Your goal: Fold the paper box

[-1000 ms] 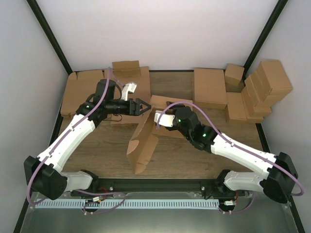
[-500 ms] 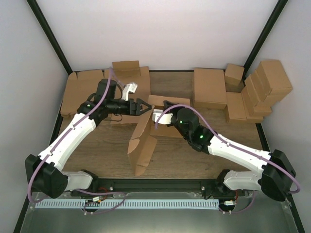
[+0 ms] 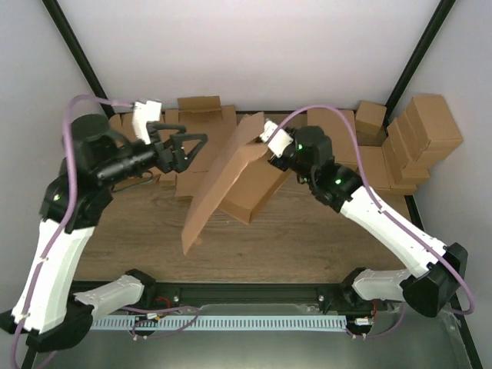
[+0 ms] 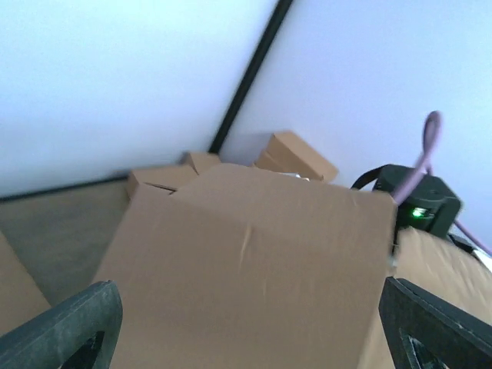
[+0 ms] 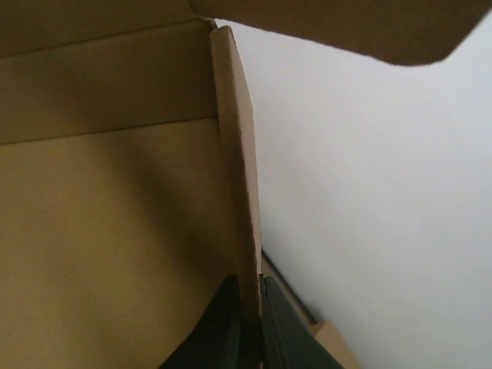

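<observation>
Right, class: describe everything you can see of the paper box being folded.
The paper box is plain brown corrugated cardboard, half-formed: a shallow tray with raised walls and a long flat lid panel hanging toward the near-left. It is held up, steeply tilted, over the middle of the table. The right gripper is shut on one thin wall edge. The open left gripper faces the box without touching it.

The left wrist view is smeared soft, and there the fingers (image 4: 65, 334) of the left gripper (image 3: 194, 150) run off both lower corners. From above, the raised paper box (image 3: 231, 181) hides the right gripper (image 3: 265, 146) tips and probably part of the flat cardboard (image 3: 207, 115) behind it.
</observation>
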`<action>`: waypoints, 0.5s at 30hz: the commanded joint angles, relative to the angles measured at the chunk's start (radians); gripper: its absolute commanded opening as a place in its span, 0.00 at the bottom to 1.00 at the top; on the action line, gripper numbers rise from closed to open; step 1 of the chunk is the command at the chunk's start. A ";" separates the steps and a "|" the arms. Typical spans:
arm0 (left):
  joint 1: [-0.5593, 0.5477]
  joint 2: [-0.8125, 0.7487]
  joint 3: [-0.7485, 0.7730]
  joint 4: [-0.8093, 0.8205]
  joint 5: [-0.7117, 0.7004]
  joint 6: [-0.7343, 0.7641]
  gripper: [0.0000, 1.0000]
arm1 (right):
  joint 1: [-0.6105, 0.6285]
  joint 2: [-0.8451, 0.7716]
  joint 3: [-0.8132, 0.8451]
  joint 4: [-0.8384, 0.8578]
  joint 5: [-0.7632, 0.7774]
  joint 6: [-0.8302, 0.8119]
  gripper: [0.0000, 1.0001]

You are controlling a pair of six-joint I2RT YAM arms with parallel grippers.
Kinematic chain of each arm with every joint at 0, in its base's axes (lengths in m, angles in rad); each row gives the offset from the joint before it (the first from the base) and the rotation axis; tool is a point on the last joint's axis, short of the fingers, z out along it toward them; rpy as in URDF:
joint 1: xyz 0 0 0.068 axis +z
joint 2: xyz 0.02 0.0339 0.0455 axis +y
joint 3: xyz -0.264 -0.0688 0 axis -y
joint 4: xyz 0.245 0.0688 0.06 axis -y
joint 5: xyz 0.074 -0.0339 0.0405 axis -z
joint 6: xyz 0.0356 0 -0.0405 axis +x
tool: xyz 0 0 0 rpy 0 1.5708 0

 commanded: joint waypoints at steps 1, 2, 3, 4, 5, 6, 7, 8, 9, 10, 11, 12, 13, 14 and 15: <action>0.001 -0.041 0.052 -0.096 -0.172 0.032 0.95 | -0.107 0.042 0.035 -0.187 -0.243 0.358 0.01; 0.001 -0.048 0.056 -0.103 -0.184 0.035 0.96 | -0.126 0.056 0.026 -0.199 -0.261 0.423 0.01; 0.001 -0.052 0.057 -0.110 -0.195 0.037 0.96 | -0.148 0.070 0.015 -0.211 -0.288 0.481 0.01; 0.001 -0.054 0.057 -0.119 -0.202 0.040 0.96 | -0.171 0.084 0.002 -0.221 -0.333 0.533 0.01; 0.001 -0.052 0.054 -0.128 -0.206 0.044 0.97 | -0.189 0.096 -0.021 -0.223 -0.382 0.574 0.01; 0.001 -0.050 0.044 -0.133 -0.211 0.048 0.97 | -0.207 0.106 -0.049 -0.217 -0.422 0.618 0.01; 0.001 -0.048 0.031 -0.137 -0.216 0.052 0.97 | -0.218 0.113 -0.084 -0.208 -0.458 0.661 0.01; 0.002 -0.046 0.017 -0.142 -0.223 0.054 0.97 | -0.227 0.120 -0.116 -0.196 -0.490 0.695 0.01; 0.001 -0.043 0.005 -0.143 -0.228 0.057 0.97 | -0.231 0.128 -0.152 -0.182 -0.516 0.728 0.01; 0.001 -0.041 -0.010 -0.143 -0.230 0.058 0.98 | -0.236 0.135 -0.186 -0.170 -0.533 0.758 0.01; 0.001 -0.040 -0.023 -0.144 -0.242 0.054 0.99 | -0.237 0.148 -0.218 -0.156 -0.542 0.788 0.01; 0.001 -0.038 -0.037 -0.143 -0.256 0.049 1.00 | -0.237 0.160 -0.250 -0.143 -0.553 0.810 0.01; 0.001 -0.038 -0.055 -0.139 -0.265 0.047 1.00 | -0.237 0.174 -0.287 -0.134 -0.564 0.822 0.01; 0.001 -0.038 -0.073 -0.133 -0.266 0.047 1.00 | -0.237 0.194 -0.306 -0.129 -0.565 0.832 0.01; 0.001 -0.037 -0.103 -0.125 -0.258 0.047 1.00 | -0.237 0.212 -0.321 -0.124 -0.555 0.843 0.01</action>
